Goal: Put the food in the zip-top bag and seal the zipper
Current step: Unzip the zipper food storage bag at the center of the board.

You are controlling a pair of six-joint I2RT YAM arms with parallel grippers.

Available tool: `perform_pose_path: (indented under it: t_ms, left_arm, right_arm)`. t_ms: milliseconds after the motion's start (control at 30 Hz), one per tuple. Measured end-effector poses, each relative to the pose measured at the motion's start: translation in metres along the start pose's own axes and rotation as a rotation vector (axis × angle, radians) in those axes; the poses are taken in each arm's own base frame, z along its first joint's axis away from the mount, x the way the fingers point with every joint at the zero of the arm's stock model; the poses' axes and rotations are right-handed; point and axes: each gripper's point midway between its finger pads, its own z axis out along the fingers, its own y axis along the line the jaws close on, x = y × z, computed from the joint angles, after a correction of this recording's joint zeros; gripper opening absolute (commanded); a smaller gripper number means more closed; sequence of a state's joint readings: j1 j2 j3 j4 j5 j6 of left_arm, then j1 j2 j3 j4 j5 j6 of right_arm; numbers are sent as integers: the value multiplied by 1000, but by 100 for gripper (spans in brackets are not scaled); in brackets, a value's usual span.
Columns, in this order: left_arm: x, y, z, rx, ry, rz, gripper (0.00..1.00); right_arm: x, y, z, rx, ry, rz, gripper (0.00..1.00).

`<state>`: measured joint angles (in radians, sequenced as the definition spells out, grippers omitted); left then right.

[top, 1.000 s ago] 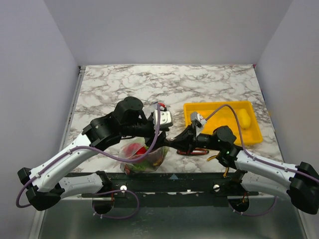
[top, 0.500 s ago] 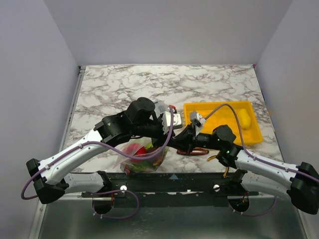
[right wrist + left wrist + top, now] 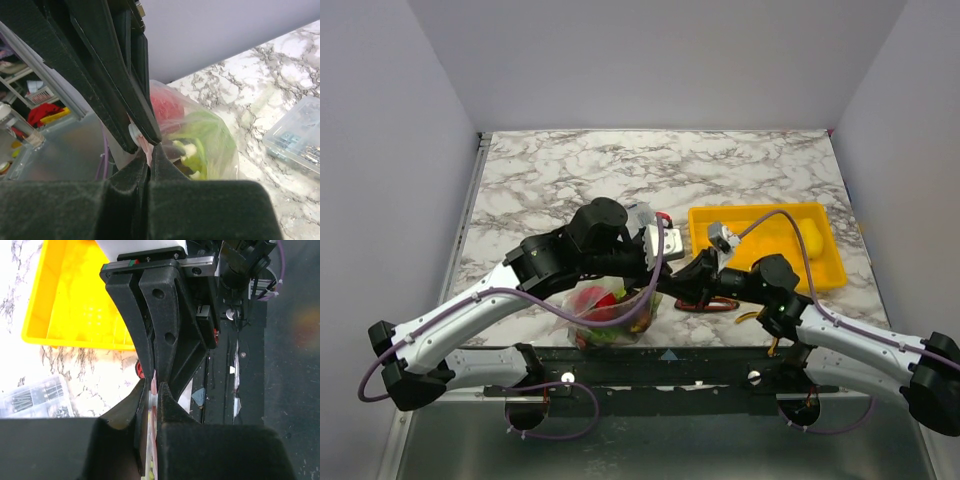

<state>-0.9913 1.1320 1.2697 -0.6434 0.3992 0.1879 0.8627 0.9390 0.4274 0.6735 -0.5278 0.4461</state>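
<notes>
Looking down from above, two black-and-white robot arms reach inward over a marble table (image 3: 620,170) and meet just off the near left corner of a yellow tray (image 3: 770,240). Left of that tray corner, and closer to the arm bases, a clear zip-top bag (image 3: 610,318) stands bunched on the table, close to its near edge, with red and green shapes showing through the plastic.

From the left wrist camera, the left gripper (image 3: 152,396) has its two dark fingers drawn close together, pinching the zipper (image 3: 152,450), a thin pinkish strip that runs up the slim gap between them. The other arm's fingers come in from the tray side and press together on the same strip, tip to tip with the left pair.

From the right wrist camera, the right gripper (image 3: 149,152) is also clamped tight on the bag's mouth edge, with a sliver of pink visible at its tips. Behind the fingers the bag bulges outward. Inside it are a red tomato (image 3: 165,107), a green cabbage (image 3: 202,132) and a pale piece of celery (image 3: 189,150).

One yellow fruit (image 3: 810,238) lies inside the tray, at its right end, well apart from the bag. A clear compartment box (image 3: 300,130) of small parts sits on the table near the tray's left side.
</notes>
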Motion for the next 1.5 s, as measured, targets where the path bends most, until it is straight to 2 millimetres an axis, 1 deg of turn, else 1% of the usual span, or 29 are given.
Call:
perform_pose_path:
  t_ms: [200, 333, 467, 633, 667, 700, 767, 800, 867, 900, 967, 1033, 1133, 1333, 1500]
  left_arm:
    - [-6, -1, -9, -24, -23, 5, 0]
    - [-5, -1, -17, -45, -30, -7, 0]
    - [-1, -2, -26, -75, -38, -18, 0]
    - [11, -6, -40, -102, -39, -33, 0]
    - [14, -7, -42, -105, -37, -36, 0]
    - [16, -8, -44, -107, -39, -39, 0]
    - [15, -10, -49, -110, -50, -42, 0]
    - [14, -11, -51, -111, -54, -42, 0]
    - [13, -11, -52, -113, -60, -43, 0]
    - [13, -11, -52, -113, -61, -44, 0]
    - [13, -11, -52, -112, -58, -46, 0]
    - [14, -11, -50, -111, -52, -48, 0]
    - [16, -9, -46, -109, -39, -52, 0]
    - [16, -7, -41, -107, -29, -56, 0]
    - [12, -6, -39, -107, -32, -55, 0]
  right_arm:
    - [-9, 1, -2, 9, -67, 30, 0]
    - [-14, 0, -3, 20, -109, 50, 0]
    - [-18, 0, -5, 32, -134, 62, 0]
    - [-21, 1, -5, 29, -130, 34, 0]
    - [-21, 2, -3, 21, -116, 23, 6]
    - [-23, 4, 0, 9, -103, 9, 13]
    - [-25, 9, 4, -20, -69, -26, 35]
    - [-27, 11, 6, -36, -44, -47, 44]
    - [-33, 15, 11, -57, 2, -96, 53]
    - [-37, 17, 13, -66, 20, -126, 54]
    - [-44, 20, 15, -79, 52, -184, 55]
    - [-47, 19, 14, -75, 88, -240, 54]
    - [-42, 13, 11, -61, 158, -315, 51]
    - [-25, -1, 5, -42, 284, -418, 42]
    - [-24, -7, 7, -44, 318, -471, 38]
